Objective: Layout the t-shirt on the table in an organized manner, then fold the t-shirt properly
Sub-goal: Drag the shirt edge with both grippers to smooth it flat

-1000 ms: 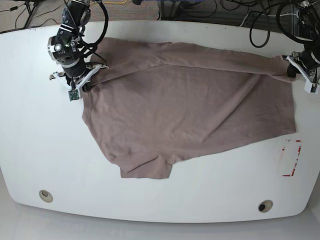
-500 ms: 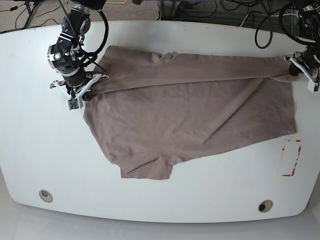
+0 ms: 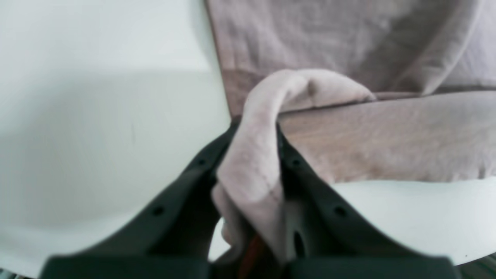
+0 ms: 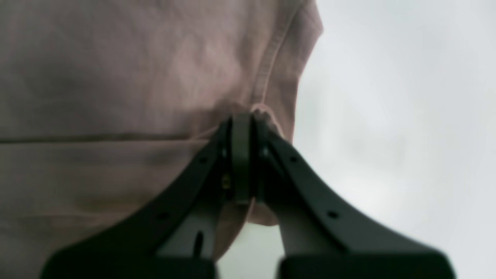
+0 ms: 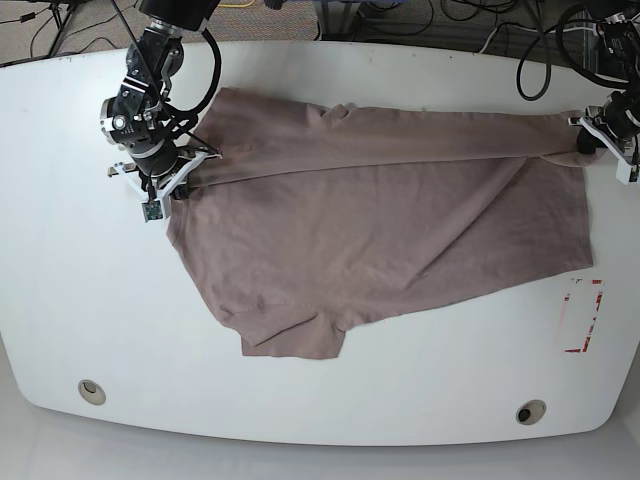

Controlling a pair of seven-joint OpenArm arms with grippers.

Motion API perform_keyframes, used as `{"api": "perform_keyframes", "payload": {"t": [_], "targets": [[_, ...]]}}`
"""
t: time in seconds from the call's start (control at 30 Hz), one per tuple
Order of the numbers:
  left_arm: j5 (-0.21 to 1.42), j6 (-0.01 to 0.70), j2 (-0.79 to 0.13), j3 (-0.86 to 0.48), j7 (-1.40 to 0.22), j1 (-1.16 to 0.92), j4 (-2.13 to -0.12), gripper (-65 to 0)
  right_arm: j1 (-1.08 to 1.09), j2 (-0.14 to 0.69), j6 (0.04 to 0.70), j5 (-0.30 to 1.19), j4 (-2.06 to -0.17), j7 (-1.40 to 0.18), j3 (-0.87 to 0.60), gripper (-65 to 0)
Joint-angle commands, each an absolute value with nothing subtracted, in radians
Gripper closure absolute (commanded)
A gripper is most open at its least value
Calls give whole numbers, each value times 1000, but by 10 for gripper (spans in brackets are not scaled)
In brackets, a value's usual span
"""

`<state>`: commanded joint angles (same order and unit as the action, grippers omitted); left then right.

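The mauve t-shirt (image 5: 380, 220) lies spread over the white table (image 5: 60, 280), with a long fold running along its far edge and a sleeve pointing to the near side. At the shirt's left corner my right gripper (image 5: 180, 180) is shut on the cloth. In the right wrist view its fingertips (image 4: 242, 120) pinch a hemmed edge of the t-shirt (image 4: 116, 77). My left gripper (image 5: 583, 146) holds the far right corner. In the left wrist view that gripper (image 3: 254, 131) is shut on a bunched loop of the t-shirt (image 3: 348, 38), above the bare table (image 3: 97, 116).
A red tape rectangle (image 5: 583, 316) marks the table near the right edge. Two metal grommet holes (image 5: 91, 390) (image 5: 530, 411) sit near the front edge. Cables (image 5: 420, 20) lie beyond the far edge.
Both grippers have stayed about where they were with the cloth in them. The shirt's upper edge is stretched straighter between them.
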<state>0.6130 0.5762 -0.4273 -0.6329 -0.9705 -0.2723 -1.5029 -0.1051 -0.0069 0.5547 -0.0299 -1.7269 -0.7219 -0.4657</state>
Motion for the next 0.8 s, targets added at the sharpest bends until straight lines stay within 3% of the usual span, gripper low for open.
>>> {"api": "perform_keyframes", "payload": {"t": [0.17,0.27,0.37,0.63,0.8], "targets": [[613,576,-427,-622,-969,-262,-1508,-237,-113,-13,555,-30,-1776,-725,-466,-228],[615,576,-427,-624,-966,-260,-1511,-375,-140,-27,555,-22,-1833,-727,-467,-417],[616,576,-427,-627,-964,-259,-1517,-450,-173,-51,564,-22,-1899,-727,-469,-534],[616,576,-427,-638,-964,-257,-1615,-460,-268,-102,579,-1,-1983,-728,-469,-544],[619,576,-426,-697,-967,-259,-1661,-460,-352,-110,601,107,-1985,-728,-489,-525]]}}
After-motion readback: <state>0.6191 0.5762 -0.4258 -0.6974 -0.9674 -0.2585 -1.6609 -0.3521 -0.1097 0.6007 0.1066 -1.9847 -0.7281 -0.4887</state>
